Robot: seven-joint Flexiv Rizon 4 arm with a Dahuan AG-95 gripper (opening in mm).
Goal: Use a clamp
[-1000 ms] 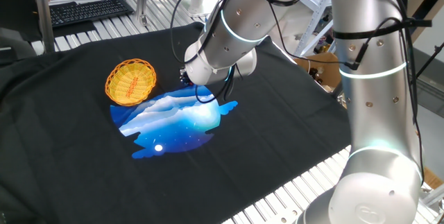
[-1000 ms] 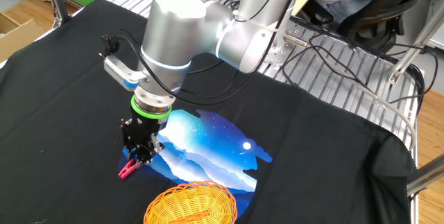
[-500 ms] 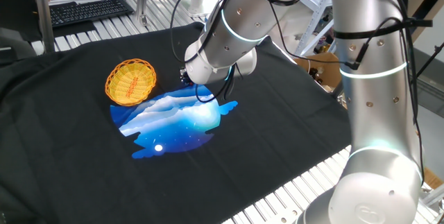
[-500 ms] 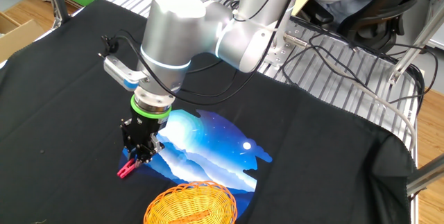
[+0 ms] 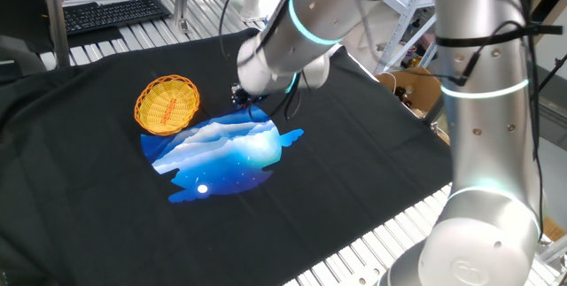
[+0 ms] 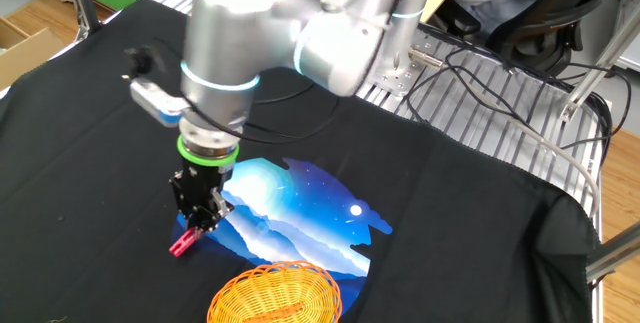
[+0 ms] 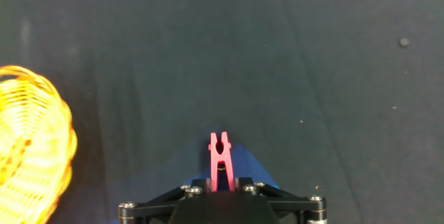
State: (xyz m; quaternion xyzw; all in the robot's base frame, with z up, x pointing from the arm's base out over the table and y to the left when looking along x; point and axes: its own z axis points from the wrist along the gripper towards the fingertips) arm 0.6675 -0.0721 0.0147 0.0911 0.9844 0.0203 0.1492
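Gripper (image 6: 198,225): black, two-fingered, pointed down at the cloth; the jaws are drawn close and pinched on the clamp (image 6: 184,243), a small red-pink clip whose rear end is held between the fingertips while its forked front end juts out beyond them. In the hand view the gripper (image 7: 222,195) is seen as a black bar with screws along the bottom edge, and the clamp (image 7: 220,160) rises from its middle, the two prongs at its tip slightly parted; the fingertips themselves show on both sides of the clamp. Whether the clamp touches the cloth cannot be told. Position of the clamp: over the black cloth (image 6: 90,163), just beside the edge of the blue printed patch (image 6: 300,203), near the basket (image 6: 280,293) but apart from it. Basket: yellow wicker, shallow, standing on the cloth next to the blue patch; nothing is seen lying inside it in the first fixed view (image 5: 166,104); in the hand view only part of its rim (image 7: 28,148) is shown at the left edge. In the first fixed view the gripper and clamp are largely hidden behind the arm's wrist (image 5: 266,56) and cannot be made out clearly.
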